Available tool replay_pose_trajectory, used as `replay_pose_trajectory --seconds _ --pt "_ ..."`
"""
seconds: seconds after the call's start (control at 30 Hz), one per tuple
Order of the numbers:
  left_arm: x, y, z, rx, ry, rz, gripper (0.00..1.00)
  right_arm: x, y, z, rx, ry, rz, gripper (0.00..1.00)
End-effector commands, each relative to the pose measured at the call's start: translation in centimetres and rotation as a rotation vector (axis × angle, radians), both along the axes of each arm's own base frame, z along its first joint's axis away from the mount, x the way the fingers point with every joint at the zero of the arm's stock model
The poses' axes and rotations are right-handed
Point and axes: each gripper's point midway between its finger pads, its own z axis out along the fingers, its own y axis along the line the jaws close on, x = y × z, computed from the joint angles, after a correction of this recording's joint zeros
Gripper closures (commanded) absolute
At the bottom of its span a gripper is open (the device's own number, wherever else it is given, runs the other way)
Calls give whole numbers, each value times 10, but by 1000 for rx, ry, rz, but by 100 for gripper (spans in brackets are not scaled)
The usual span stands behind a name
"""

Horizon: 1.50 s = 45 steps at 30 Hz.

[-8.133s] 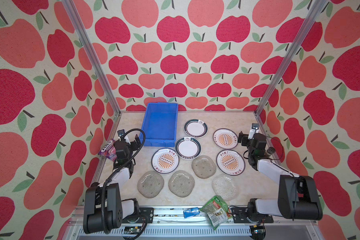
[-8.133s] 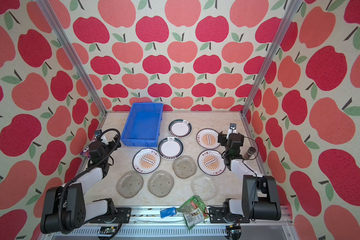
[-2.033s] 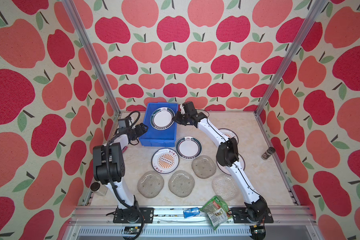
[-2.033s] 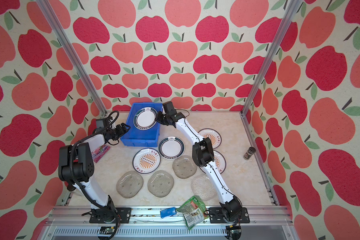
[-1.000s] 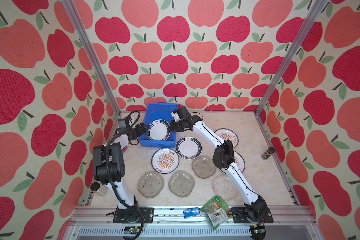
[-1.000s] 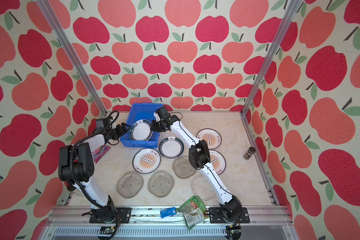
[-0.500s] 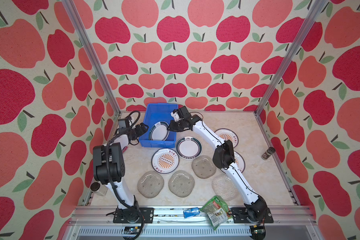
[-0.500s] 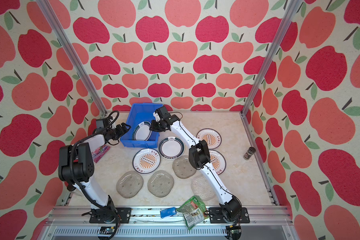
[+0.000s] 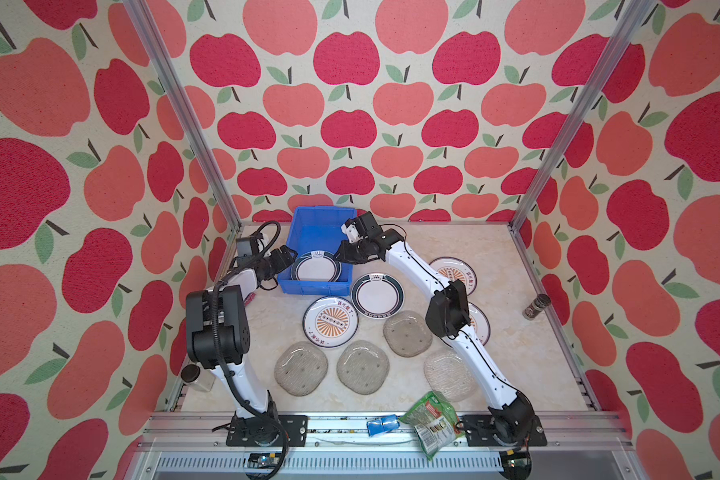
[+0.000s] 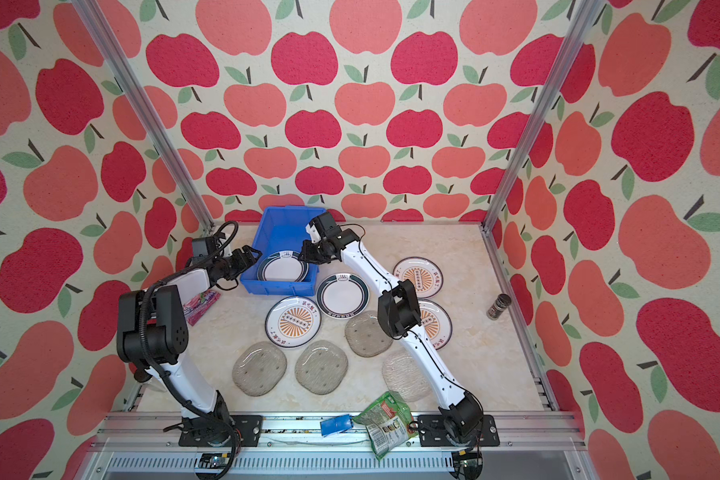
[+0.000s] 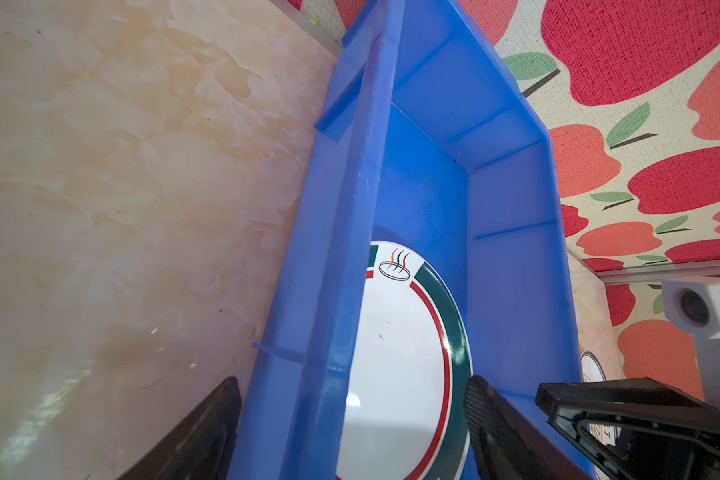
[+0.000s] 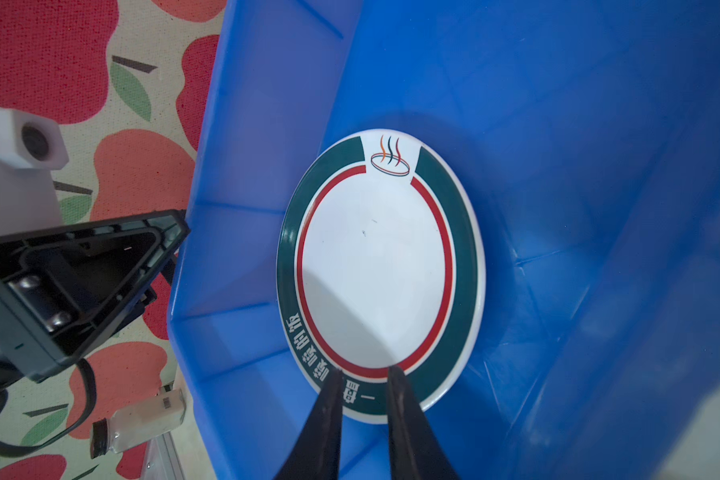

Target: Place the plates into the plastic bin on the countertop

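Round white plate (image 12: 375, 270), its green rim band bearing a steaming-bowl logo and white Chinese characters, lies in the blue rectangular plastic bin (image 9: 312, 232) at the far-left corner of the marbled desk (image 9: 474, 249). Right tool (image 12: 364, 374) is slightly apart over the plate's rim; left tool (image 11: 352, 380), wide apart, straddles the bin wall.

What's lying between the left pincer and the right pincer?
A dark-rimmed plate, flat on the blue bin's floor, lies between the left pincer and the right pincer; both top views show it.

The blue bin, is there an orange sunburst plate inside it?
No, the one plate in the blue bin is white with a dark green rim.
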Motion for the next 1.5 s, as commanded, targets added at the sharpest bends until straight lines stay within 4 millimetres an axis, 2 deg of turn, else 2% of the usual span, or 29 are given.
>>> replay_pose_trajectory --seconds 0.0,0.07,0.17,0.3,0.43,0.67,0.87,0.97,1.07,1.2,1.47 --pt "4 1 3 18 7 5 15 -6 -14 4 -38 17 16 77" --pt "2 5 1 40 28 14 15 -4 -14 20 -11 -9 22 77" --pt "-3 10 2 84 52 26 15 2 -20 56 25 -77 21 77" --pt "-14 16 13 155 86 45 13 11 -37 105 59 -182 22 67" --pt "-30 15 25 287 141 40 12 14 -52 131 69 -246 23 63" --pt "-64 11 25 397 318 52 14 22 -70 142 105 -244 -12 63" --pt "-106 19 38 332 451 199 13 24 -79 143 149 -232 -27 63" --pt "-119 13 40 236 461 244 13 25 -81 140 163 -220 -31 63" --pt "-121 0 28 139 478 252 13 27 -82 136 183 -206 -31 64" --pt "-113 -19 8 62 513 246 14 28 -84 134 206 -186 -26 65" --pt "-91 -22 -21 12 521 279 19 34 -101 137 238 -179 -57 68"
